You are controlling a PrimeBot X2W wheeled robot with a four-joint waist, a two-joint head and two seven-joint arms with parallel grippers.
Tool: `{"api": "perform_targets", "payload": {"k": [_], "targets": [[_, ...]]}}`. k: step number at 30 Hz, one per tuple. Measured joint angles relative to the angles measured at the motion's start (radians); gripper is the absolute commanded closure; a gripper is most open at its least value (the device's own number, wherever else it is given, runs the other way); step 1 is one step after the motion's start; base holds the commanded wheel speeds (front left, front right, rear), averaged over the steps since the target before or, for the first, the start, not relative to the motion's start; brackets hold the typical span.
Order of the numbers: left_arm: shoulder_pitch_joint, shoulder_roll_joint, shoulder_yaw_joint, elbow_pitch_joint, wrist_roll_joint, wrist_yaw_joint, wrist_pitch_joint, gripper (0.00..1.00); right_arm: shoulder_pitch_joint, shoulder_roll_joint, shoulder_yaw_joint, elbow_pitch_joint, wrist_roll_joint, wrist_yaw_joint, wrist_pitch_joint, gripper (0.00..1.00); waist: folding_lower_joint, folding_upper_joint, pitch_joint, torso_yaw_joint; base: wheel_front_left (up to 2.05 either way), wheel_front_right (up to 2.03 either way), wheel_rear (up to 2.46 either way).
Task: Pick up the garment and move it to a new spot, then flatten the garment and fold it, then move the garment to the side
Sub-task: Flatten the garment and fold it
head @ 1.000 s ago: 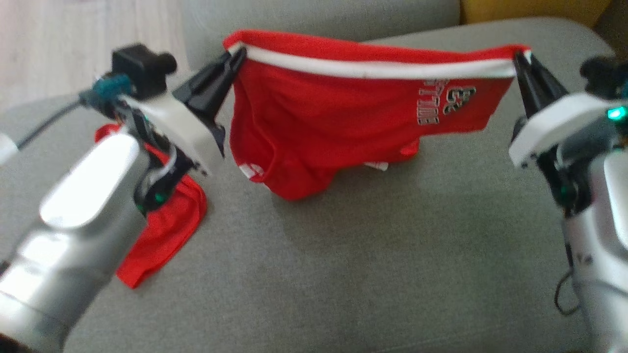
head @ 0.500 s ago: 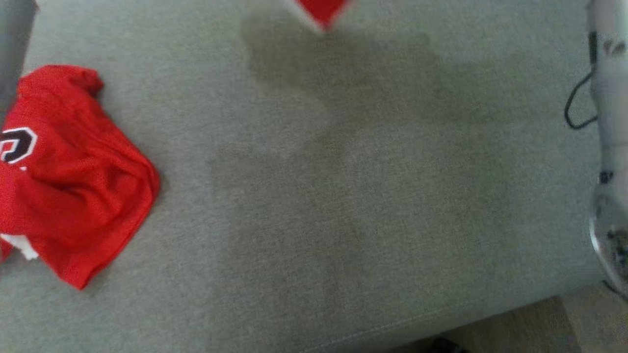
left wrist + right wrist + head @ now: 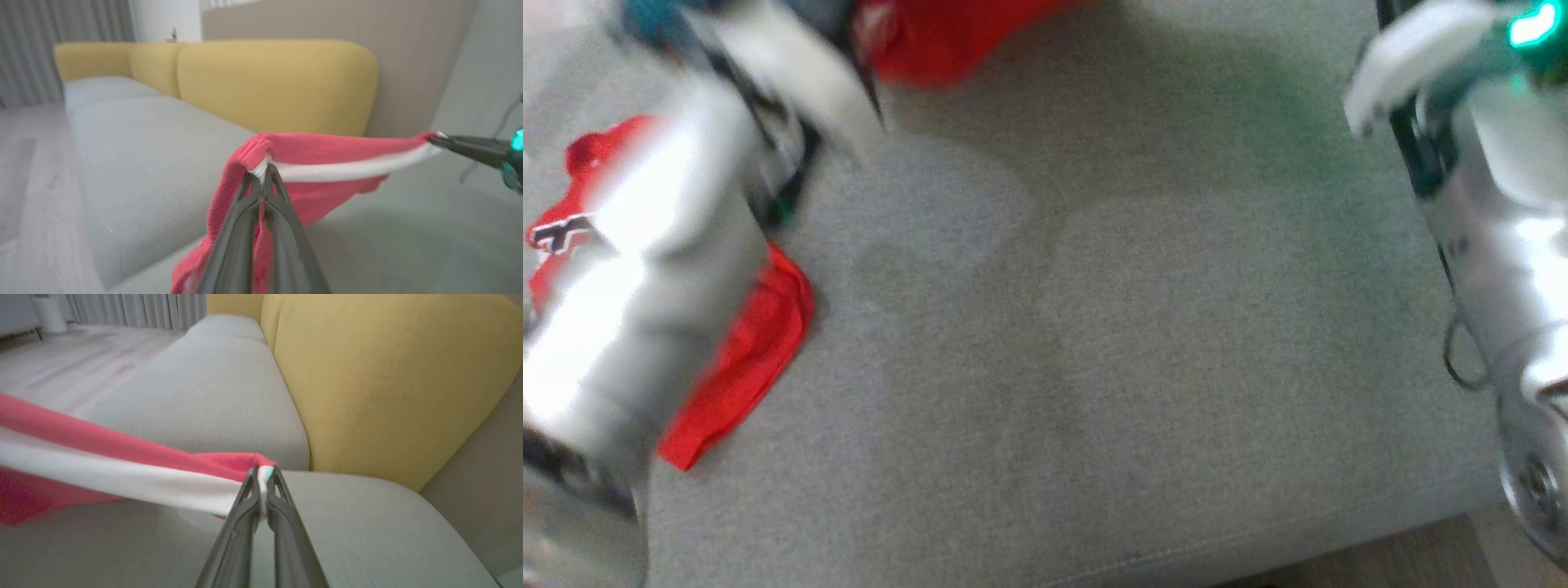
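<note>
The garment (image 3: 327, 151), red with a white band along its edge, hangs stretched above the grey sofa seat (image 3: 1143, 327). My left gripper (image 3: 261, 179) is shut on one end of that band. My right gripper (image 3: 263, 477) is shut on the other end, and it also shows as a dark tip (image 3: 433, 139) in the left wrist view. In the blurred head view only the garment's lower part (image 3: 947, 41) shows at the top edge. My left forearm (image 3: 645, 269) and right forearm (image 3: 1503, 245) flank the seat.
A second red garment (image 3: 743, 351) with a dark and white print lies crumpled on the seat at the left, partly under my left forearm. A yellow backrest (image 3: 278, 81) stands behind the seat. The sofa's front edge and wooden floor (image 3: 1380, 563) show at the lower right.
The head camera has swung, so the whole picture has shifted and blurred. More of both arms shows in it than half a second ago. The garment stays stretched between both shut grippers.
</note>
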Motion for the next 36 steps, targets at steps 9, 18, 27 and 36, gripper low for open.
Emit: {"api": "perform_targets", "payload": {"k": [9,18,27,36], "targets": [[0.339,0.06,-0.227,-0.185,-0.105,0.0,-0.001,1.0,0.169,-0.107,0.221,0.031,0.167,0.0,0.194,1.0,-0.0002,0.0,-0.092,0.034,0.0,0.0,0.0],[0.513,0.07,-0.292,-0.299,-0.112,0.03,-0.013,1.0,0.412,-0.316,0.499,-0.262,0.471,0.0,0.466,1.0,-0.0003,0.0,-0.203,0.048,0.0,0.0,0.0],[0.62,0.069,-0.321,-0.431,-0.128,0.093,-0.002,1.0,0.556,-0.522,0.553,-0.514,0.693,0.0,0.671,1.0,-0.0001,0.0,-0.269,0.051,0.0,0.0,0.0],[0.672,0.083,-0.315,-0.516,-0.143,0.152,0.007,1.0,0.669,-0.591,0.423,-0.68,0.771,0.0,0.698,1.0,0.0001,0.0,-0.25,0.063,0.0,0.0,0.0]]}}
